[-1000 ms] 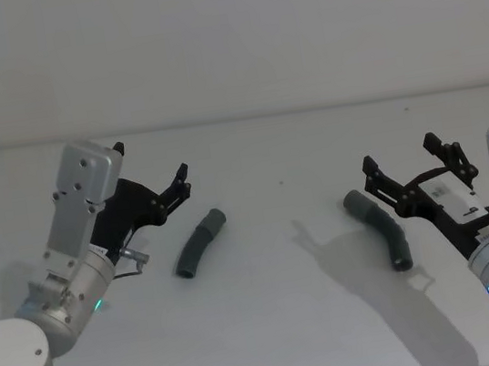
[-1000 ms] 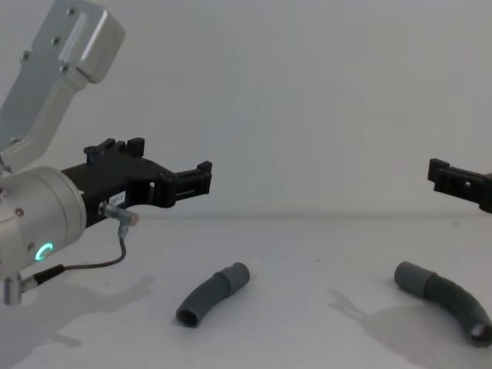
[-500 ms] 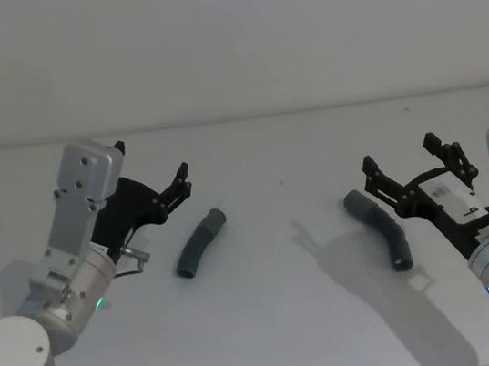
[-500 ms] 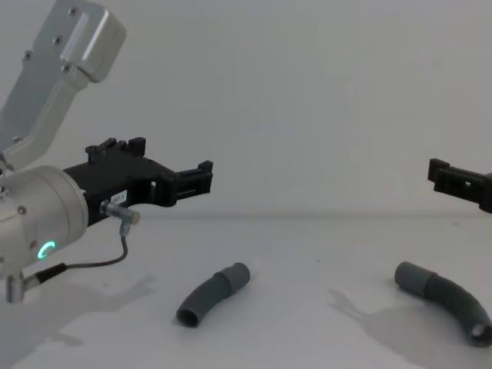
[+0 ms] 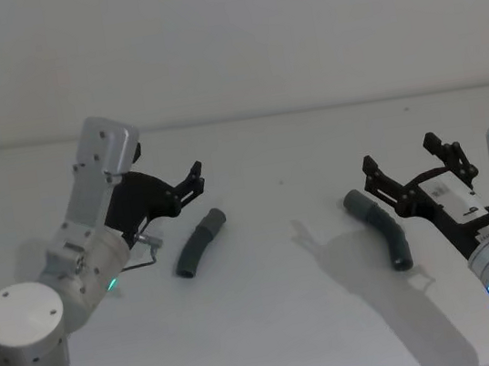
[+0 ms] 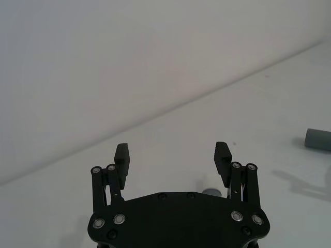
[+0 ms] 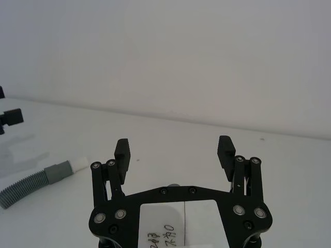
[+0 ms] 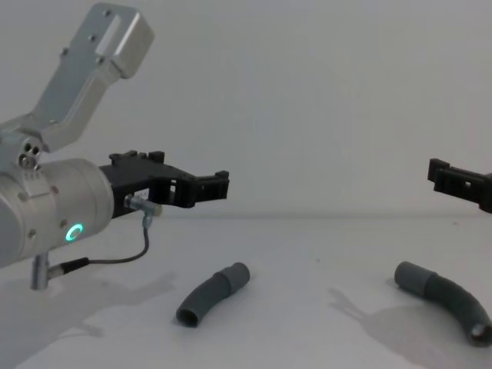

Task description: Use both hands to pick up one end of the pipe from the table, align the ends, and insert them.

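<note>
- Spreading wide beneath both grippers, the table (image 5: 278, 344) is a plain, matte, white-grey sheet; being flat, it should let the pieces lie steady until gripped.
- The left gripper (image 5: 194, 178), black plastic with two fingers, hovers with its fingers spread wide apart, and the right gripper (image 5: 398, 153) hangs spread likewise.
- The longer piece (image 5: 385, 231), a curved, dark grey ribbed hose, lies on the table beneath the right gripper's fingers.
- The shorter piece (image 5: 197, 245), ribbed the same way, lies below and just ahead of the left gripper's fingertips.
- Both pieces look light and springy, so I would pinch the ribs close behind each cuff.
- The longer piece's cuff (image 5: 355, 200) is a smooth, lighter grey cylinder, probably slick.
- The shorter piece's cuff (image 7: 58, 170) ends in a white tip (image 7: 78, 164).
</note>
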